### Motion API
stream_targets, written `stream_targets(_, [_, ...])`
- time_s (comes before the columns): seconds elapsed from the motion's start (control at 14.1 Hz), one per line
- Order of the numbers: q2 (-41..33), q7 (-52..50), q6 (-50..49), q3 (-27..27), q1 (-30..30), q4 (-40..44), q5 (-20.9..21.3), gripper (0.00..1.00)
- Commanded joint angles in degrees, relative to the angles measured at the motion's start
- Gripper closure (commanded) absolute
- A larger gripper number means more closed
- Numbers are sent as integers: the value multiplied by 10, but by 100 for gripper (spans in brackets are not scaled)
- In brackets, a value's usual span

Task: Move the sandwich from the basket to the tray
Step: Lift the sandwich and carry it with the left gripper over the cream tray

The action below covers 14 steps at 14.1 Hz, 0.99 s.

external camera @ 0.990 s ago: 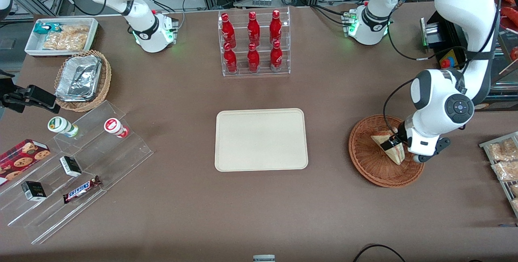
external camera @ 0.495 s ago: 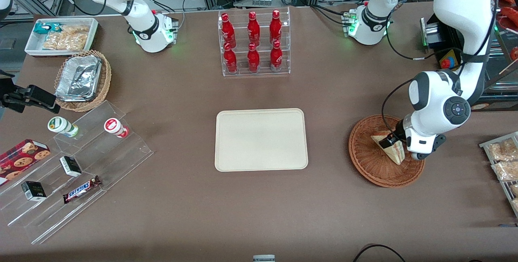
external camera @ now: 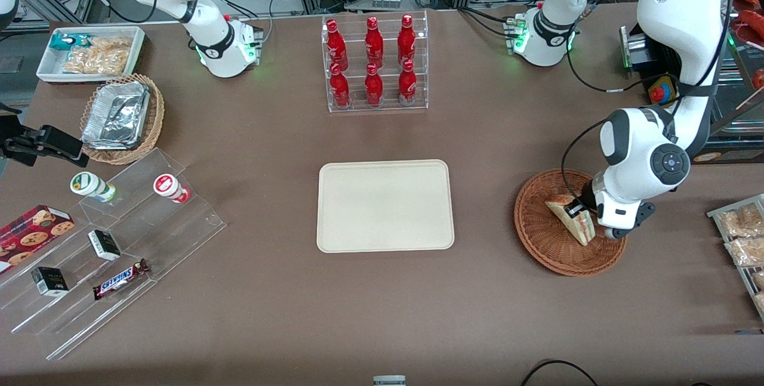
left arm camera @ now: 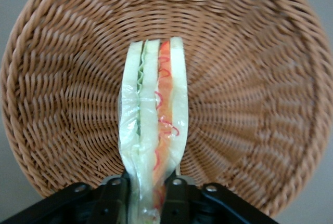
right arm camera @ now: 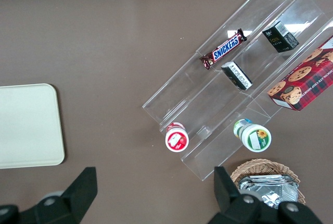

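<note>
A brown table [external camera: 370,302] fills the front view, with cables and machine frames along its farther edge. The tray [external camera: 385,206] lies flat near the middle of the table, nothing on it. Toward the working arm's end sits the basket [external camera: 540,237], and over it hangs the gripper [external camera: 578,212], its fingers pinched on the sandwich [external camera: 574,221], which stands on edge, tilted, over the basket's woven floor. Farther from the camera than the tray stands a clear rack of red bottles [external camera: 373,64]. Toward the parked arm's end are a tan wicker basket of foil containers [external camera: 121,117], a white bin of snack packets [external camera: 89,53] and a clear stepped display [external camera: 107,249] carrying small goods. In the left wrist view the basket [left arm camera: 250,78] spreads wide under the camera, and the sandwich [left arm camera: 153,125] shows its cut edge with green and red filling between pale bread; the gripper [left arm camera: 148,190] has both fingers [left arm camera: 115,193] pressed against the wedge's sides, squeezing its narrow end. In the right wrist view the brown table [right arm camera: 104,37] shows a corner of the tray [right arm camera: 28,125], well apart from the stepped display [right arm camera: 234,94] with its Snickers bar [right arm camera: 223,50] and a cookie box [right arm camera: 304,81].
</note>
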Motion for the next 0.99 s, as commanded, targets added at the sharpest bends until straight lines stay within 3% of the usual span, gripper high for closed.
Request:
stream_targets(0.0, [-20, 109, -52, -4, -31, 44, 3, 94])
stream_targets(0.21, [-1, 159, -147, -5, -82, 128, -2, 93])
stream_targets(0.49, [52, 83, -176, -5, -173, 207, -2, 94])
stream_targets(0.92, [178, -108, -202, -5, -313, 349, -3, 94])
